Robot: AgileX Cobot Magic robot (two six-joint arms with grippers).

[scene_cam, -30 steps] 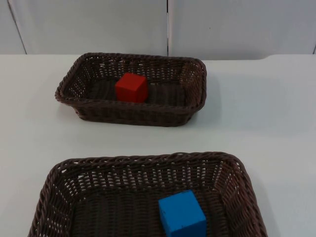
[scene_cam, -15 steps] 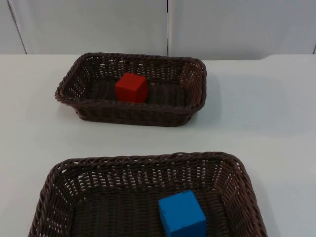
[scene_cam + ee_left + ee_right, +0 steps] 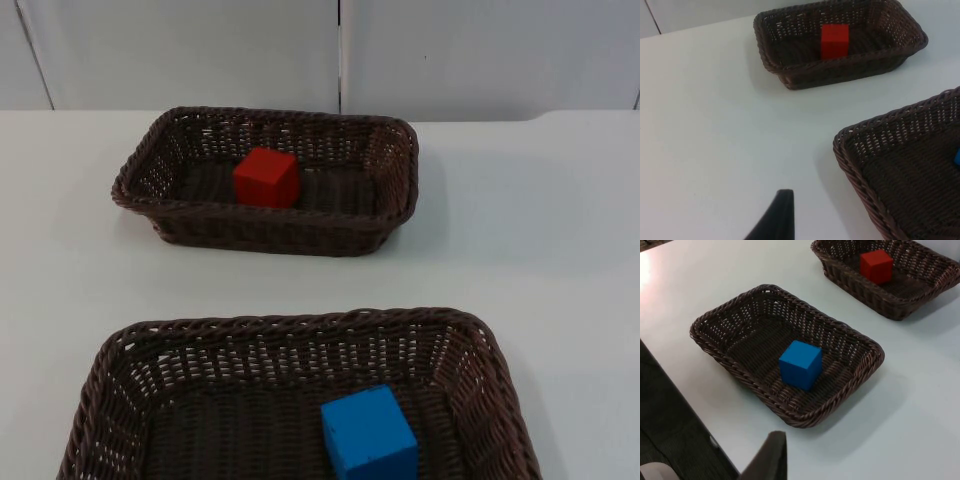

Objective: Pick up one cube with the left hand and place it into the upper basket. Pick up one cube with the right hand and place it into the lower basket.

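The lower dark-brown woven wicker basket [image 3: 300,330] stands on the white worktop [image 3: 520,230] and serves here as the landmark. A blue cube [image 3: 368,434] rests flat on this basket's woven floor, right of its middle and apart from its walls as the right wrist view shows it [image 3: 800,364]. It sits upright, with nothing touching it.

Beyond the lower basket, toward the grey partition wall [image 3: 200,50] and a little to the left, stands the upper dark-brown woven wicker basket [image 3: 265,240], separated from the lower one by a strip of bare worktop. A red cube [image 3: 266,178] sits upright on the upper basket's floor, near its middle and just in front of its far wall. Nothing grips it either.

The left tool [image 3: 774,220] hangs over bare worktop off the lower basket's left side, apart from its rim [image 3: 875,125]. I cannot tell whether it is open or closed.

The right tool [image 3: 769,457] hangs off the lower basket's right side, clear of its rim [image 3: 790,415]. I cannot tell its state either. Neither tool holds a cube.
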